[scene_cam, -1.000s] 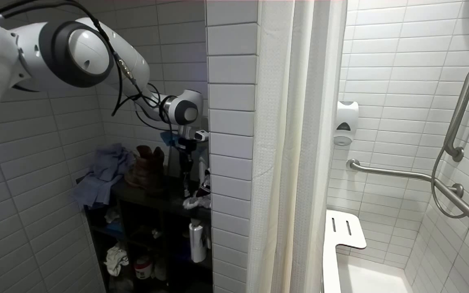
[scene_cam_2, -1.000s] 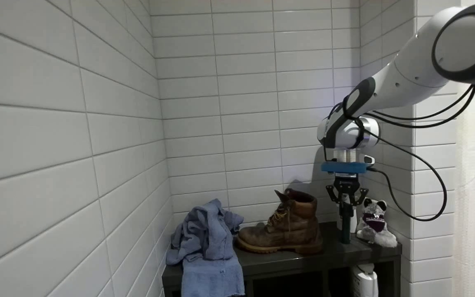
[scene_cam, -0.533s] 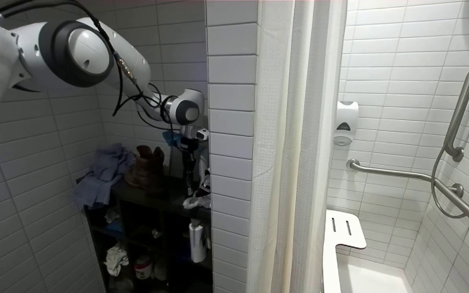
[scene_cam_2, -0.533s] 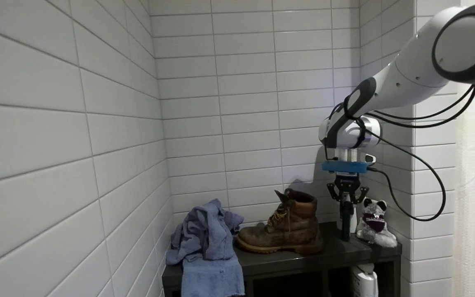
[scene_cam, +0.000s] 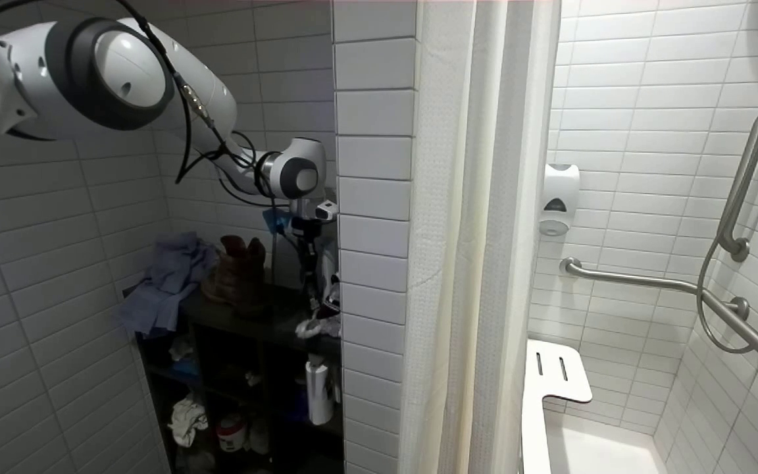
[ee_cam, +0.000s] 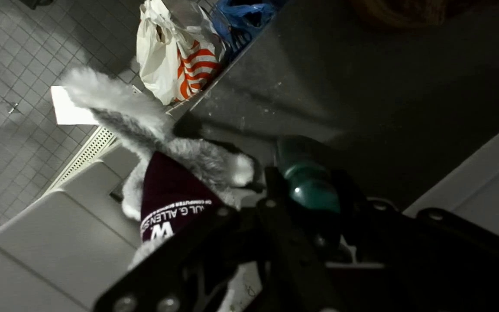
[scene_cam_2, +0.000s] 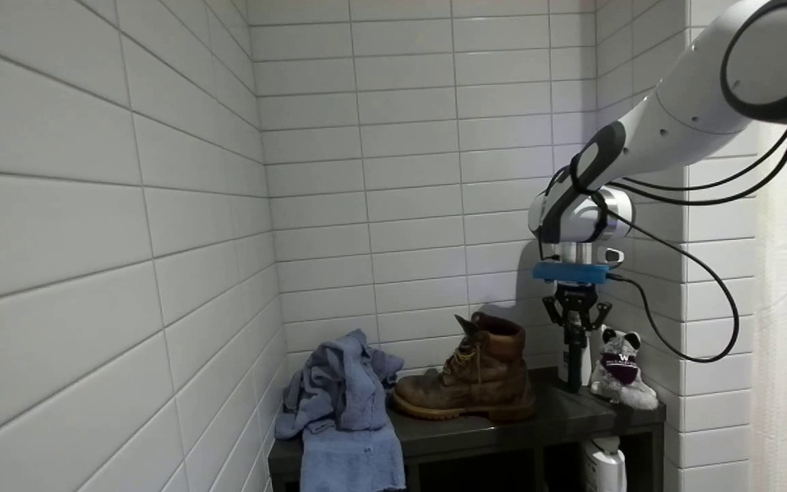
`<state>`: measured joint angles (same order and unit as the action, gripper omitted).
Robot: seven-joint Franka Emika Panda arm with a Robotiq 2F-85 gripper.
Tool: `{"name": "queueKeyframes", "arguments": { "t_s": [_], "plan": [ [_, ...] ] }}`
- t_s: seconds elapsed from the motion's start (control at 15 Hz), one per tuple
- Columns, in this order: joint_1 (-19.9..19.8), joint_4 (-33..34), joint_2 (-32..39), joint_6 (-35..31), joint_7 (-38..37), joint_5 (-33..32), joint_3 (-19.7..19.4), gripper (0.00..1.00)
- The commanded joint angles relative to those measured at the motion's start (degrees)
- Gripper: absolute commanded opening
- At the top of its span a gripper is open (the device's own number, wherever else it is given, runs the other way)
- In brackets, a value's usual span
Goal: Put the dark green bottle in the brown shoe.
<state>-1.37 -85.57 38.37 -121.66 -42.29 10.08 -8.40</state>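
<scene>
End effector (scene_cam_2: 575, 335), closed on the green bottle (ee_cam: 314, 191), has risen slightly, presumably lifting to clear the shoe (scene_cam_2: 482, 372) near it.

Dark green bottle (scene_cam_2: 574, 373) in my pincer (scene_cam_2: 576, 339), brown boot (scene_cam_2: 479, 376) on the tabletop (scene_cam_2: 561, 415).
Through the wrist view I see the bottle shiny where light catches it, clamped on both sides; in an exterior view it hangs close to upright, its lower end down near the tabletop, though I can't tell whether they touch. It is outside the boot, past the heel, with a gap between. The boot is ankle-high, patchy brown, with yellowish laces and a tan sole; it stands flat, toe toward the left of that view, a flap sticking out at the collar, opening upward.
</scene>
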Motion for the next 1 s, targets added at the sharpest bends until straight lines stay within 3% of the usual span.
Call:
{"name": "queueKeyframes", "arguments": {
  "t_s": [0.0, 0.47, 0.93],
  "plan": [
    [1.92, -7.72, -5.80, -2.78, -1.69, -2.79, -1.09, 0.08],
    [3.16, -16.49, -12.73, -6.42, -1.92, -5.11, -0.63, 0.08],
    [2.61, -18.99, -18.75, -7.03, -2.68, -4.30, -0.25, 0.08]
  ]
}}
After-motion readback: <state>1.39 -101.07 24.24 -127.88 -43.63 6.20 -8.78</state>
